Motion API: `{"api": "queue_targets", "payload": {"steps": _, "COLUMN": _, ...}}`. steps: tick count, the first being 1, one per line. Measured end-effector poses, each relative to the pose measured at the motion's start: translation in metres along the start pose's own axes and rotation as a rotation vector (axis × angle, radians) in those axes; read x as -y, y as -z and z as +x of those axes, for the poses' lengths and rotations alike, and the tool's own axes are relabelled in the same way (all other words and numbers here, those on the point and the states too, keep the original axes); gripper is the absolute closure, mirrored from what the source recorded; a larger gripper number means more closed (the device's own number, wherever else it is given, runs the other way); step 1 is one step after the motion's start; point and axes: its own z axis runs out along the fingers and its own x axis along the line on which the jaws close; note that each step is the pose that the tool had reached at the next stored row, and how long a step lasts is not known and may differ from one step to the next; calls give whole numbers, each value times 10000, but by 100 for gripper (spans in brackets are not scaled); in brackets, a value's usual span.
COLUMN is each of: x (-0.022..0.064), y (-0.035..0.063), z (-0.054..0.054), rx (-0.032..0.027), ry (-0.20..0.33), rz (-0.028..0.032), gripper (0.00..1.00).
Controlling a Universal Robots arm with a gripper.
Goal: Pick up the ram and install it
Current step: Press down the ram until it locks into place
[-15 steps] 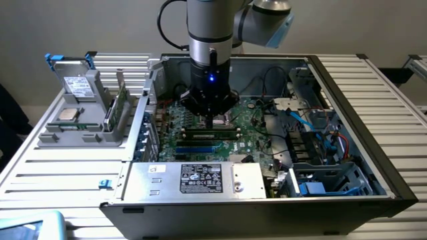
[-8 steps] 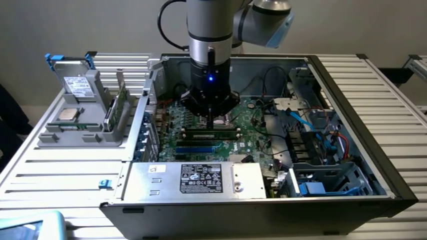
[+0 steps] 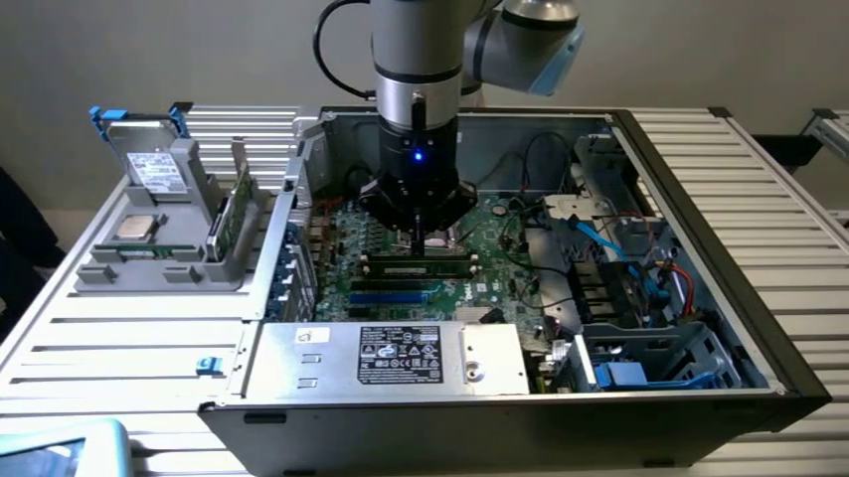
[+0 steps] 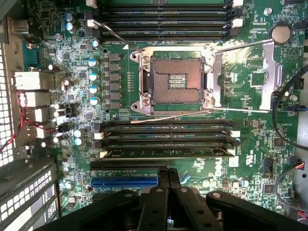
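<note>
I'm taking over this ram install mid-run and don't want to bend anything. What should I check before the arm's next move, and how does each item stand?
1. Gripper shut and holding nothing: ok.
2. Ram lying along a black memory slot beside the CPU socket: ok.
3. Ram pressed fully home, end latches closed: cannot tell.
4. Gripper touching the ram or just above it: cannot tell.
5. CPU socket free of the gripper, its contacts uncovered: ok.
</note>
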Motion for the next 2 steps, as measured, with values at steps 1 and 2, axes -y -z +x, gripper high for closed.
{"api": "queue_targets", "payload": {"steps": 1, "x": 0, "y": 0, "z": 0, "rx": 0, "ry": 0, "rz": 0, "gripper": 89}}
{"api": "queue_targets", "payload": {"steps": 2, "x": 0, "y": 0, "z": 0, "rx": 0, "ry": 0, "rz": 0, "gripper": 89}}
